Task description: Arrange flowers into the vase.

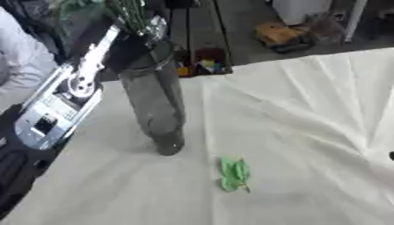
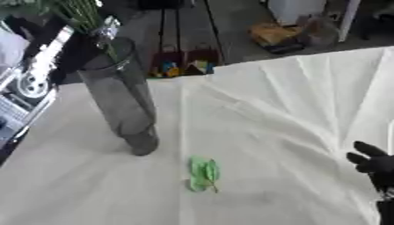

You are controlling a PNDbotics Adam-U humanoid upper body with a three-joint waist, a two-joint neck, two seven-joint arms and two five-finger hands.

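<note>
Tall smoky glass cylinder vase (image 2: 119,99) upright on creased white cloth desk (image 2: 292,114), thin green stems (image 2: 85,15) inside. Small green leaf (image 2: 204,174) lying nearby. Left robot hand (image 1: 127,50) hidden behind the vase top, fingers impossible to tell; black right robot hand (image 2: 373,165) at the edge, fingers relaxed, empty.

We see the flower stems (image 2: 81,15) cut off by the top edge, blooms out of sight. The left hand (image 1: 131,37) at the vase (image 1: 154,101) rim is blurred; its fingers are unreadable. The right hand (image 2: 373,165) is clipped at lower right.
</note>
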